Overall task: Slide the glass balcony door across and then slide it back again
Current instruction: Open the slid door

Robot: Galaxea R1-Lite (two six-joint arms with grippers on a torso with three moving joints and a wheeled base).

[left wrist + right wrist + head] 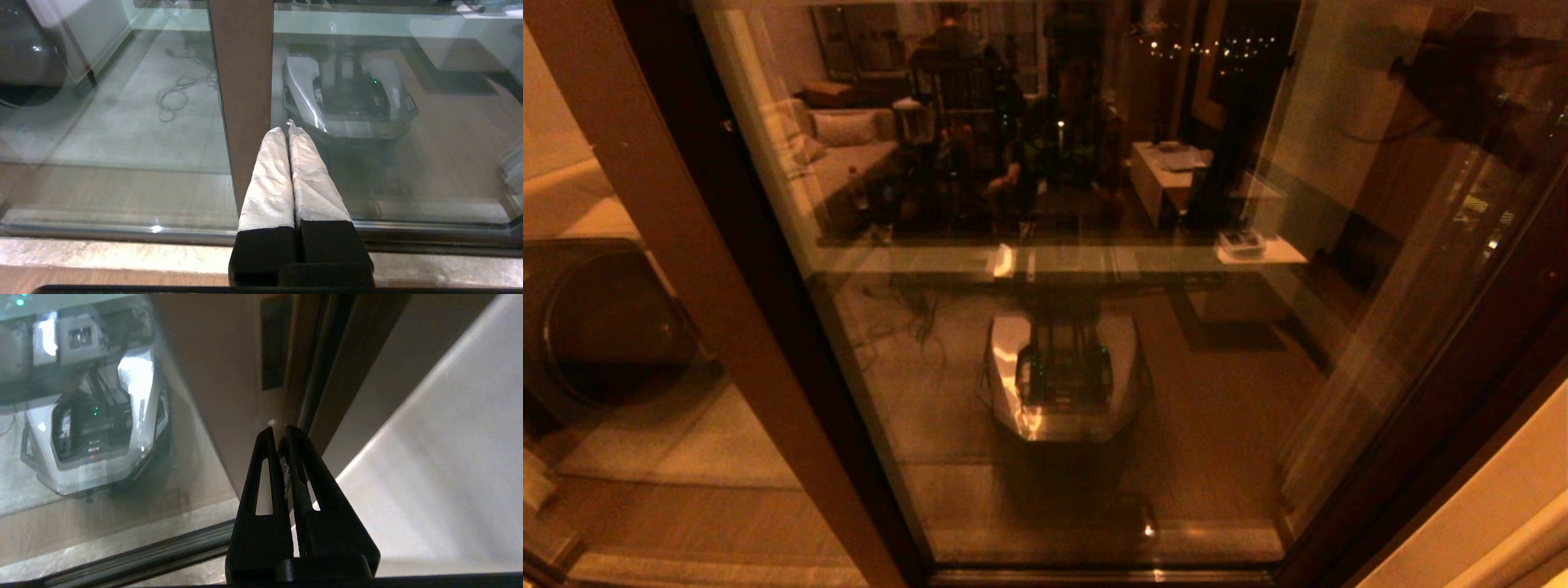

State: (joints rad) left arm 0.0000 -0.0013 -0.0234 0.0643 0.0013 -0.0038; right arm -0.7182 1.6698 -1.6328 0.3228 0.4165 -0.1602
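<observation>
The glass balcony door [1217, 343] fills the head view, its reflective pane mirroring the room and my own base. In the right wrist view its brown upright [229, 367] carries a slim dark recessed handle [273, 343] and stands close beside the darker jamb [327, 355]. My right gripper [280, 430] is shut and empty, its black tips just short of that upright, below the handle. My left gripper [287, 128], with white-wrapped fingers [269, 179], is shut and empty, pointing at the edge of a plain brown upright [241, 81]. Neither gripper shows in the head view.
A white wall [449, 457] rises to the right of the jamb. The floor track [122, 232] and a stone sill [102, 253] run along the bottom. Behind the left pane sit a dark round drum [605, 327] and a loose cable [175, 98].
</observation>
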